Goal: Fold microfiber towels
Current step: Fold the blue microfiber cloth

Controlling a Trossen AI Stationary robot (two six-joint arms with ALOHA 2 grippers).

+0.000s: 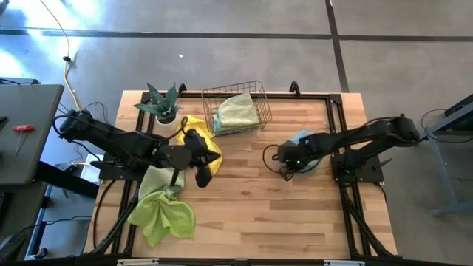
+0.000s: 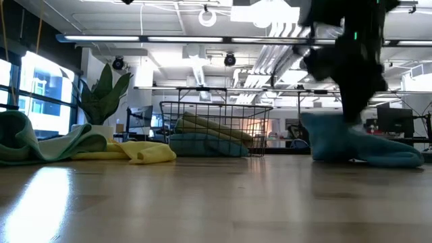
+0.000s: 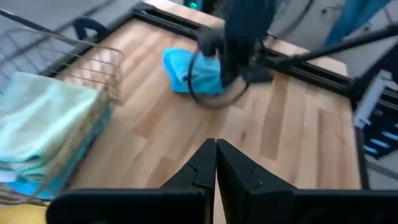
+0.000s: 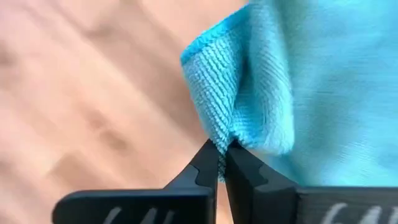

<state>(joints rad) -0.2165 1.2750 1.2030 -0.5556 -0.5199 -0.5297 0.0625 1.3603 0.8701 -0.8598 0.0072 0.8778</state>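
Observation:
A light blue towel (image 1: 307, 150) lies bunched on the table's right half; it also shows in the low view (image 2: 361, 147). My right gripper (image 1: 287, 171) is shut on it at its near left side. My left gripper (image 1: 200, 176) is shut and empty, over the right edge of a yellow towel (image 1: 205, 140) that lies flat under the left arm. A pale sage towel (image 1: 155, 179) and a crumpled lime green towel (image 1: 164, 214) lie at the near left. Folded towels (image 1: 236, 112) lie in the wire basket (image 1: 260, 94). My right gripper pinches a bunched fold at the light blue towel's edge (image 4: 219, 134) between its two fingertips (image 4: 208, 163). The arm comes down on it from above (image 2: 352, 101). The rest of the towel lies slack on the table.
A potted spiky plant (image 1: 162, 103) stands at the far left corner, beside the basket. Bare wood (image 1: 259, 214) lies in the middle and near part of the table. A black frame (image 1: 336, 111) edges the table.

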